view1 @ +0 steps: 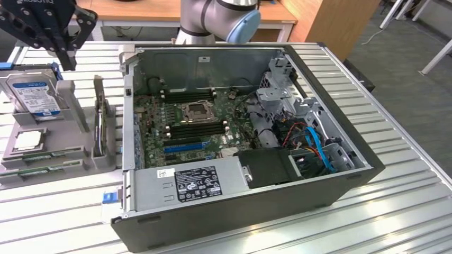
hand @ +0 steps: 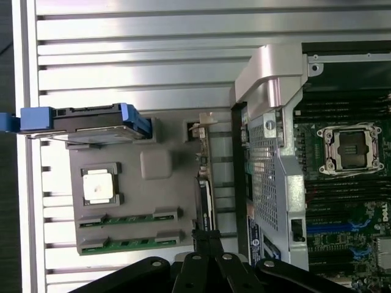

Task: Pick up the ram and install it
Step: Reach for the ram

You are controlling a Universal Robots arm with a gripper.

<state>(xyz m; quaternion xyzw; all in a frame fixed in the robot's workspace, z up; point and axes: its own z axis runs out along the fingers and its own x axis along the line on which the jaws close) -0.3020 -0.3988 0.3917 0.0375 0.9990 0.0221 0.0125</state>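
Note:
Two green ram sticks (view1: pixel 41 156) lie side by side in slots at the near end of a grey holder (view1: pixel 71 159) on the exterior view's left, beside the open computer case. In the wrist view the ram (hand: pixel 129 218) shows as two thin green strips in the holder. My gripper (view1: pixel 69 63) hangs high over the right side of the holder, by the upright card and to the right of the ram. Its black fingers (hand: pixel 208 239) are pressed together, shut, with nothing between them.
The holder also carries a hard drive (view1: pixel 34 98) with a blue-white label, a square silver processor (view1: pixel 28 139) and an upright card (view1: pixel 99 124). The open case (view1: pixel 339 190) shows the motherboard's memory slots (view1: pixel 194 129) around the processor socket (view1: pixel 194 111). All stands on a slatted metal table (view1: pixel 395 211).

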